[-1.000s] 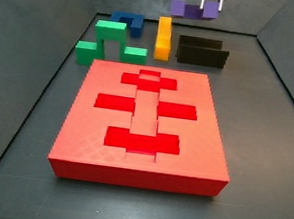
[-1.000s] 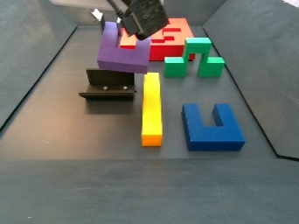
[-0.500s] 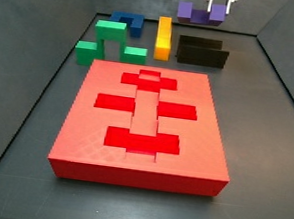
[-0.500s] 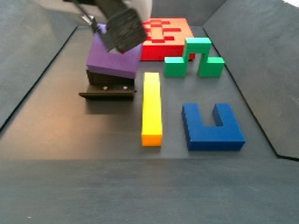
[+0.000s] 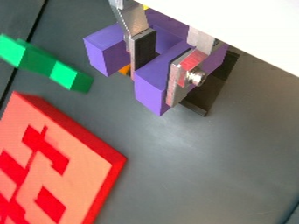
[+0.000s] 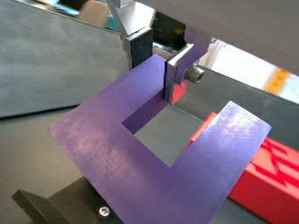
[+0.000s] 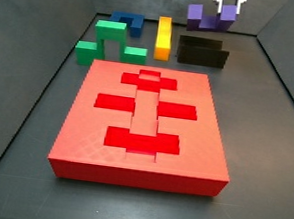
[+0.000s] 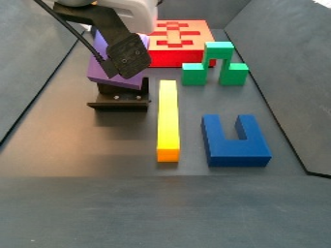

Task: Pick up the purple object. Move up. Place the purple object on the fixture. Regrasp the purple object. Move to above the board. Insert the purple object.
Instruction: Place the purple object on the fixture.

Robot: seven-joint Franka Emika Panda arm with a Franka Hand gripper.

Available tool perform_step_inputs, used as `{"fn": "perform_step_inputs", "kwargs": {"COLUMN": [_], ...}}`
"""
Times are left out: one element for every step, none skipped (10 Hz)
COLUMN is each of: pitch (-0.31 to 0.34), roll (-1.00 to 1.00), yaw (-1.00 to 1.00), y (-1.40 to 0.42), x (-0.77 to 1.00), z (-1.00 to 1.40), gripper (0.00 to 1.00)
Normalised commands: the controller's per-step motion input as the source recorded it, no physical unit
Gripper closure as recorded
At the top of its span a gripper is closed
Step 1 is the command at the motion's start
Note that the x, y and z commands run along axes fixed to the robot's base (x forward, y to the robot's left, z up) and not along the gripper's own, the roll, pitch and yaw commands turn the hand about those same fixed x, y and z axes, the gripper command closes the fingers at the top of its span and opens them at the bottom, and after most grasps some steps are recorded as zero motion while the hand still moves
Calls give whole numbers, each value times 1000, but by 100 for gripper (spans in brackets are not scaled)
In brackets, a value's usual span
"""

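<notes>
Purple object carried above the fixture

The gripper (image 5: 163,54) was clamped on one prong of the purple object (image 5: 146,68), upper centre, over the fixture. Best practice: lower squarely and seat it before releasing.

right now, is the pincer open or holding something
Pincer: shut on the purple object, gripping one prong, just above the fixture.

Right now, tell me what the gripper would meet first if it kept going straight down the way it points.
Likely the fixture: the gripper, shut on the purple object, hangs just above it, so the fixture would touch first. Depth is unclear.
</notes>
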Motion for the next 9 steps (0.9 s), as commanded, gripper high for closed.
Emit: {"fn": "perform_step_inputs", "kwargs": {"pitch": [357, 329, 154, 26, 6, 0, 0, 0, 0], "roll": [0, 0, 0, 0, 0, -17, -60, -14, -11], "yaw": [374, 263, 143, 0, 0, 0, 0, 0, 0], "y": [0, 0, 0, 0, -11, 0, 0, 0, -26], "x": [523, 494, 314, 97, 26, 0, 26, 0, 40], "z": [-29, -94, -191, -340, -354, -271, -214, -257, -337], "gripper": [100, 100, 100, 100, 100, 100, 100, 100, 100]}}
